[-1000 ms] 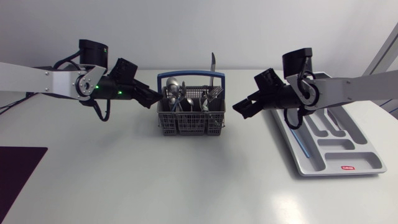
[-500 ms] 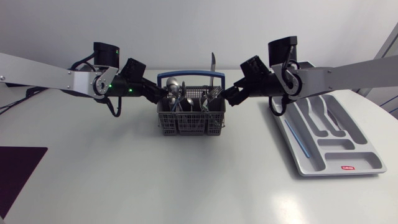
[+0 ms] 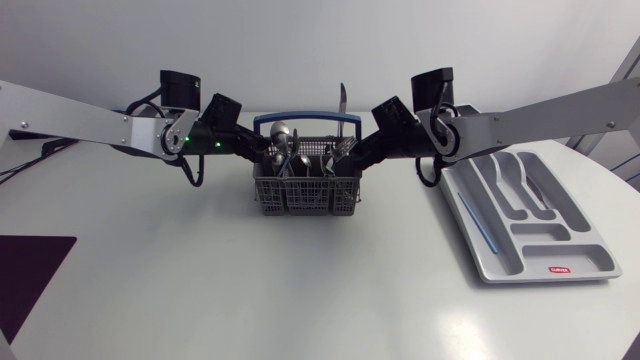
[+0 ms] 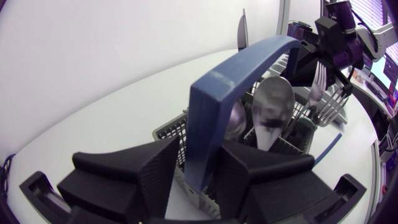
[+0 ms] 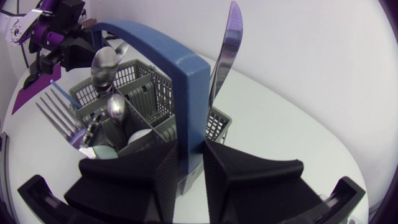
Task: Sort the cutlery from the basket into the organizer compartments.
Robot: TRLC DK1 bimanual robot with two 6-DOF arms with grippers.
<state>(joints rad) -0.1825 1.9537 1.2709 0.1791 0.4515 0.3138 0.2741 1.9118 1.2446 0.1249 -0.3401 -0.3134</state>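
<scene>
A grey mesh cutlery basket point(image 3: 305, 192) with a blue arched handle point(image 3: 305, 120) stands at the table's middle back. It holds spoons point(image 3: 281, 135), forks point(image 3: 341, 150) and an upright knife point(image 3: 342, 100). My left gripper point(image 3: 262, 152) is shut on the handle's left end, and the blue handle point(image 4: 236, 68) passes between its fingers point(image 4: 202, 163). My right gripper point(image 3: 352, 155) is shut on the handle's right end; the handle point(image 5: 155, 43) is pinched where my right gripper point(image 5: 193, 158) closes, with the knife point(image 5: 227, 43) just beside it. The grey organizer point(image 3: 480, 245) lies to the right.
A dark purple mat point(image 3: 30, 270) lies at the front left edge. The organizer's compartments run lengthwise, with a blue strip along its left side. Open tabletop stretches in front of the basket.
Both arms have swung inward from either side to the basket. Each gripper has gone from open to shut on an end of the blue handle.
</scene>
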